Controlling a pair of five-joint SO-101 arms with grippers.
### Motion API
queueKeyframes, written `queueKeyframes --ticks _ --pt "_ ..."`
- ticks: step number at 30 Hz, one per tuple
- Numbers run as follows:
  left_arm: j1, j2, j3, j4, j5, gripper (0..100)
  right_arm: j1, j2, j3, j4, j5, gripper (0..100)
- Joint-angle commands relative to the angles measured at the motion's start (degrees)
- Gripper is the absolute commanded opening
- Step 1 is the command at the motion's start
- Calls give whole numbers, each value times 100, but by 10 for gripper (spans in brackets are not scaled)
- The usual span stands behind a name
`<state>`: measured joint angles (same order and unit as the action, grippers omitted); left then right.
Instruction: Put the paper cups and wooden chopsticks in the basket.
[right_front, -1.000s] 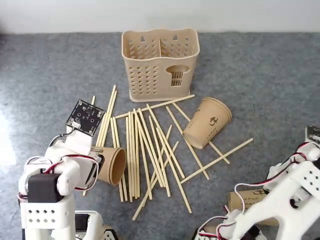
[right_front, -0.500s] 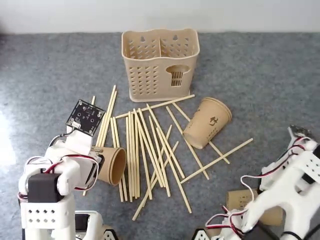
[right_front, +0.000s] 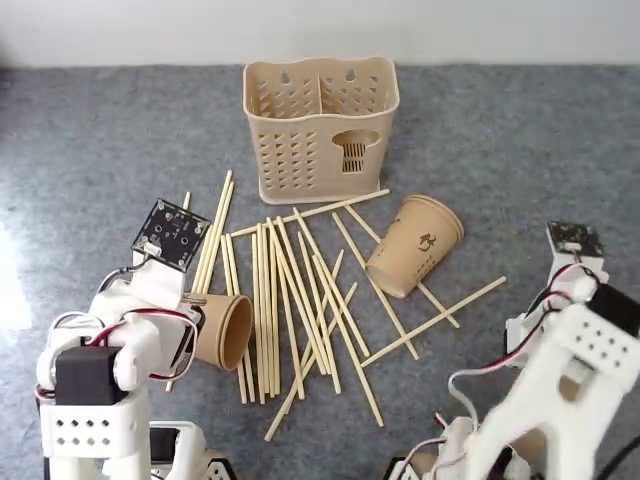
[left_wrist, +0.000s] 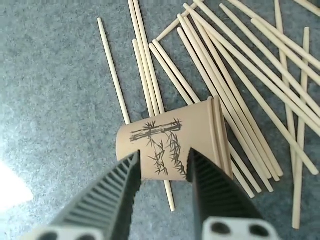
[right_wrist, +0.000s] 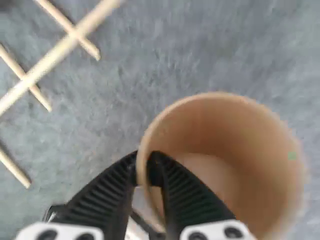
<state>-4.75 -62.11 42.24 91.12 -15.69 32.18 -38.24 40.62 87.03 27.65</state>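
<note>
A beige slotted basket stands upright at the far middle of the table. Several wooden chopsticks lie scattered in front of it. One paper cup lies on its side right of them. A second paper cup with a bamboo print lies on chopsticks at the left; my left gripper hangs open over its side. My right gripper is shut on the rim of a third paper cup, one finger inside and one outside, above the mat near a few chopsticks.
The grey mat runs to a white wall at the back. The right arm stands tall at the near right. Bare mat lies left and right of the basket.
The right arm has moved slightly toward the far side, its wrist now higher in the high view. The left arm and its cup have not moved.
</note>
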Motion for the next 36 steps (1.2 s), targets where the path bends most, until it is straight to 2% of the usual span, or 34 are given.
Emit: queueKeyframes --ticks 1,4,7,13,17,25,36 --pt "44 97 -708 35 -273 145 -303 -1051 -35 101 44 9" --pt "35 651 -1068 264 -738 145 -585 -1684 -26 409 44 9" --pt "44 1565 -1411 448 -818 145 -822 -2149 0 629 44 9" --pt "132 2716 -2114 651 -1275 169 -866 -2369 18 743 62 9" --pt "527 2752 -2167 686 -1301 242 -875 -2422 237 699 70 9" --pt "1301 2813 -1895 668 -1275 246 -875 -2422 422 681 79 9" --pt "1240 2813 -1103 123 -1213 246 -875 -2422 422 734 79 9"
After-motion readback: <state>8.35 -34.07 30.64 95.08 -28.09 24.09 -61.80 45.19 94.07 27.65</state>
